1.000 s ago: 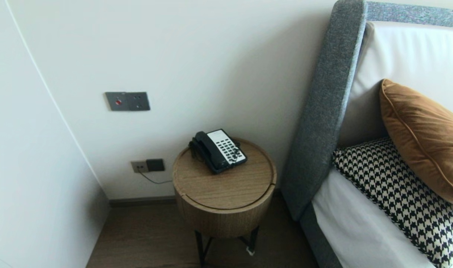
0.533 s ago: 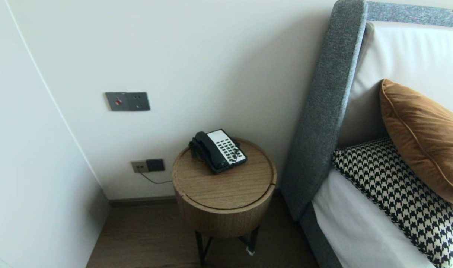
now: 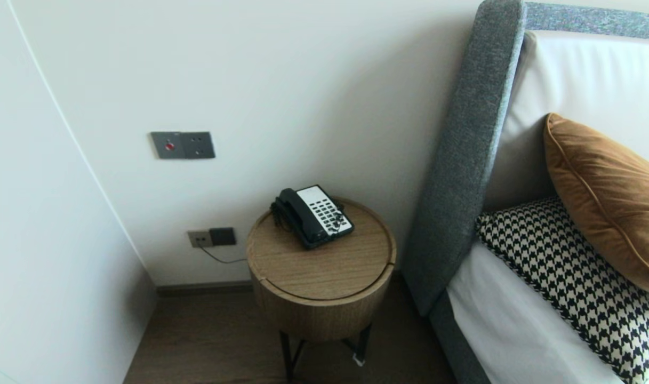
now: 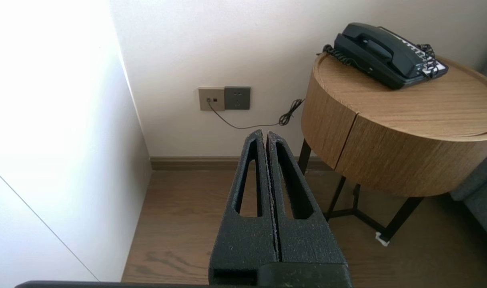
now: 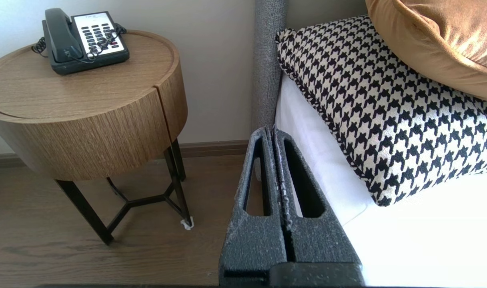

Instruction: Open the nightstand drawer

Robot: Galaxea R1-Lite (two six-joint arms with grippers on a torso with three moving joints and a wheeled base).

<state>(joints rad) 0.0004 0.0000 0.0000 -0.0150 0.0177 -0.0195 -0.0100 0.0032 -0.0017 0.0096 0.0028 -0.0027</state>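
1. Eyes on the telephone (image 3: 312,216): it sits handset down in its cradle on the round wooden side table (image 3: 324,277), toward the wall side of the top, with its coiled cord bunched against it.
2. From your left gripper (image 4: 266,134), the phone lies ahead of the jaws and off to their right. From your right gripper (image 5: 273,130), it lies ahead and off to the left. It is well apart from both.
3. The side table stands between the two sets of jaws, further forward than either, and neither touches it.
4. The left jaws are pressed together with nothing between them. That arm reaches straight out over the wooden floor (image 4: 187,224), the fingers pointing toward the wall sockets (image 4: 224,98) and the thin cable (image 4: 259,122) trailing from them.
5. The right jaws are closed tight too, and empty. That arm stretches forward the same way, the fingertips lining up with the edge of the white sheet (image 5: 427,240), just below the grey headboard (image 5: 269,60). You cannot tell whether they touch the sheet.
6. Just to the right of those jaws lies the houndstooth pillow (image 5: 387,112), with a brown cushion (image 5: 439,36) resting on its far side.
7. Neither arm shows in the head view.
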